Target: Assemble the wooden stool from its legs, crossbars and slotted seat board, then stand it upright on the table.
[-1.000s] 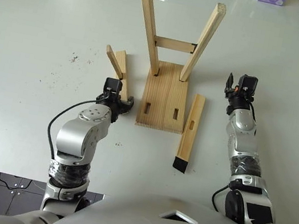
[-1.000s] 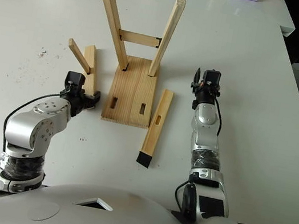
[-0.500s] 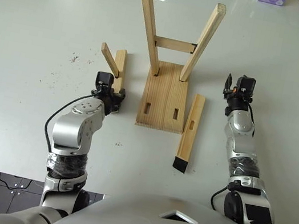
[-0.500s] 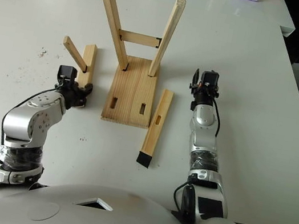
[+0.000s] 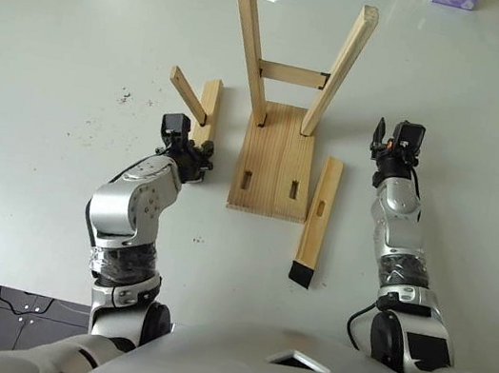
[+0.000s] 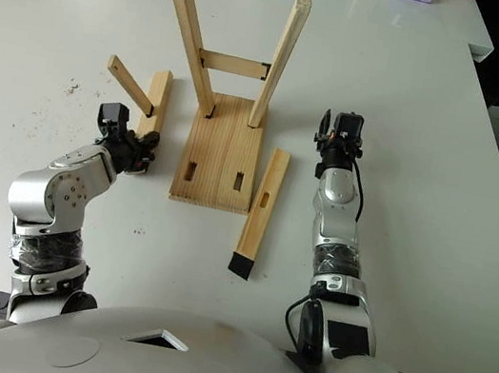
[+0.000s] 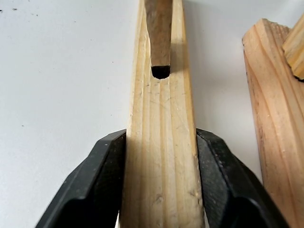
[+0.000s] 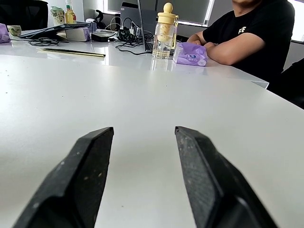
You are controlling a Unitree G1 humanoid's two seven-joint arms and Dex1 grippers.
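White smooth worktop (image 5: 77,69), a few dark specks (image 5: 125,97) at 9 o'clock of the parts. Slotted seat board (image 5: 274,167) lies flat mid-worktop: pale rectangular plank with visible grain and two small rectangular slots at its 6 o'clock end. At its 12 o'clock end two square-section wooden legs, left one (image 5: 252,52) and right one (image 5: 340,67), are plugged in and lean away toward 12 o'clock, splaying apart, joined by a thin crossbar (image 5: 293,74) about halfway up. Loose leg (image 5: 317,220) lies flat just beside the board at 3 to 4 o'clock, parallel to its long edge, one oblong slot in the top face and a black end cap (image 5: 301,275) at its 6 o'clock tip. Fourth leg (image 5: 210,102) sits at 9 to 10 o'clock of the board, near it but apart, with a short crossbar stub (image 5: 187,93) stuck in its slot and angling up toward 10 o'clock. Left gripper (image 7: 161,142) is clamped on this leg's 6 o'clock end, black smooth fingers (image 7: 102,185) pressed to both side faces; cannot tell if the leg rests on the worktop. Right gripper (image 8: 145,133) is at 2 to 3 o'clock of the board, well clear of the wood, black wedge fingers spread apart and holding nothing
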